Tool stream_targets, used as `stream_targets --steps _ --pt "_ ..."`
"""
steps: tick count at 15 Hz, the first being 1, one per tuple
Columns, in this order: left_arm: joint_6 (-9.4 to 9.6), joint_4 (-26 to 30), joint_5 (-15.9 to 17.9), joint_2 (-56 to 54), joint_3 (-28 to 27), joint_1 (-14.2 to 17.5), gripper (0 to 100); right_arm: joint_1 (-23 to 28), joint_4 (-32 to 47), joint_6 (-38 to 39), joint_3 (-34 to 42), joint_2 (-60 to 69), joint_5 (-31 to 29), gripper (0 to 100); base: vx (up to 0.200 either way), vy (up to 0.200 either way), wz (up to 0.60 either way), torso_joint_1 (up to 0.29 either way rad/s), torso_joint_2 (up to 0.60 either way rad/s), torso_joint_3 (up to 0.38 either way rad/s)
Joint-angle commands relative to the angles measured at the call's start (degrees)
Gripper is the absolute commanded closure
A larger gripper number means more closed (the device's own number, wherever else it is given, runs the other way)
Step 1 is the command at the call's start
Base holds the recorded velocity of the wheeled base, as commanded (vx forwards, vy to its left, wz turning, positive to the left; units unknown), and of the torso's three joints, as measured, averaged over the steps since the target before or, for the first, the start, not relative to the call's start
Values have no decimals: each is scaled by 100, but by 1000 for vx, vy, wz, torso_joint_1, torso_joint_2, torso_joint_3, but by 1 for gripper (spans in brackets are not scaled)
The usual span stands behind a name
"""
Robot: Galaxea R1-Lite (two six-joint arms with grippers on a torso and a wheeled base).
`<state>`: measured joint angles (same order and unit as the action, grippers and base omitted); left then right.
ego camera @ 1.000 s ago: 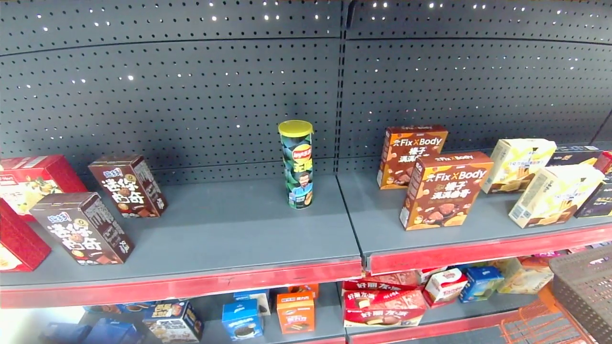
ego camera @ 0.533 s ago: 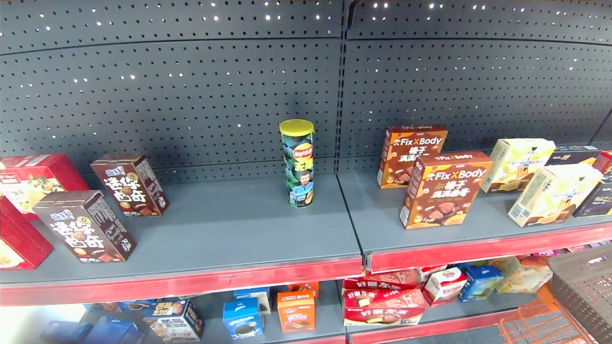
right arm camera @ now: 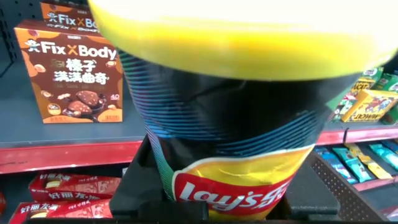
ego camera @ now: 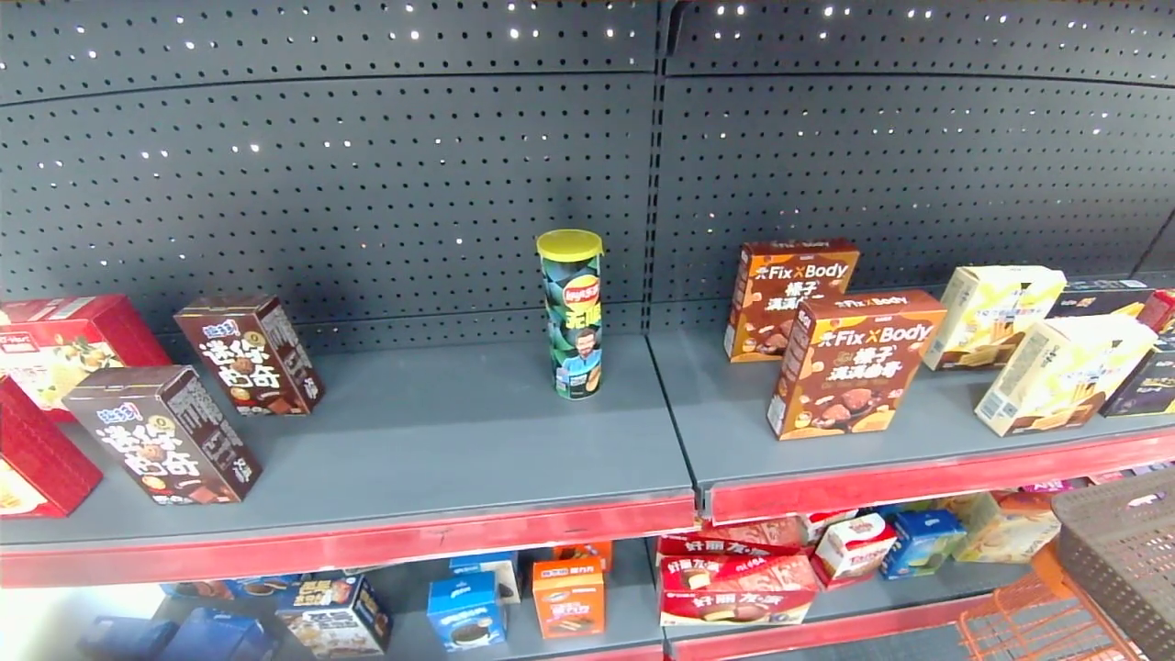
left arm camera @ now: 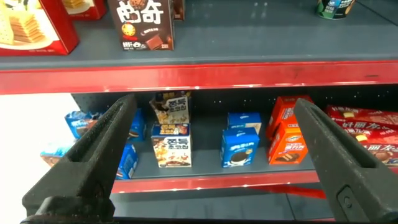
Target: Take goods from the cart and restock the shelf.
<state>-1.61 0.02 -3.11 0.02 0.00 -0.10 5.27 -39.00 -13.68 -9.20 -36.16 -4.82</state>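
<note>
A second chip can (right arm camera: 230, 124), dark with a yellow lid, stands upright in my right gripper (right arm camera: 227, 202), which is shut on its lower body in front of the shelf. On the grey upper shelf (ego camera: 441, 441) a chip can (ego camera: 570, 314) of the same kind stands upright near the back panel at the middle. My left gripper (left arm camera: 211, 162) is open with nothing between its fingers (left arm camera: 93, 162), level with the shelf's red front edge (left arm camera: 199, 71) and facing the lower shelf.
Two brown boxes (ego camera: 165, 431) and red boxes (ego camera: 55, 340) stand left on the upper shelf. Brown-orange boxes (ego camera: 858, 363) and cream boxes (ego camera: 1065, 372) stand right. Small boxes (ego camera: 569, 597) line the lower shelf. A grey basket (ego camera: 1120, 542) on the orange cart (ego camera: 1028, 624) is at the lower right.
The head camera shifted slightly a second ago. The goods on the shelf have kept their places.
</note>
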Motion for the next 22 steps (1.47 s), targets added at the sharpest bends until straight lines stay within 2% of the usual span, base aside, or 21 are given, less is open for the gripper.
stream_targets --steps 1,7,12,21,22 --pt "-6 -2 -6 -2 0 1 0 1 -3 -3 -2 -5 7 100 0 0 0 0 0 0" --pt "12 -2 3 -2 0 1 0 1 -3 -3 -2 -5 7 100 0 0 0 0 0 0" --pt "3 -2 3 -2 0 1 0 9 -11 -3 -11 -5 7 100 200 -200 0 -2 -2 2" --pt "-32 -2 -6 -2 0 1 0 9 -143 -3 6 -5 7 100 0 0 0 0 0 0" --pt "-50 -2 -14 -2 0 1 0 9 -143 -3 -2 -5 7 100 0 200 0 -2 2 7"
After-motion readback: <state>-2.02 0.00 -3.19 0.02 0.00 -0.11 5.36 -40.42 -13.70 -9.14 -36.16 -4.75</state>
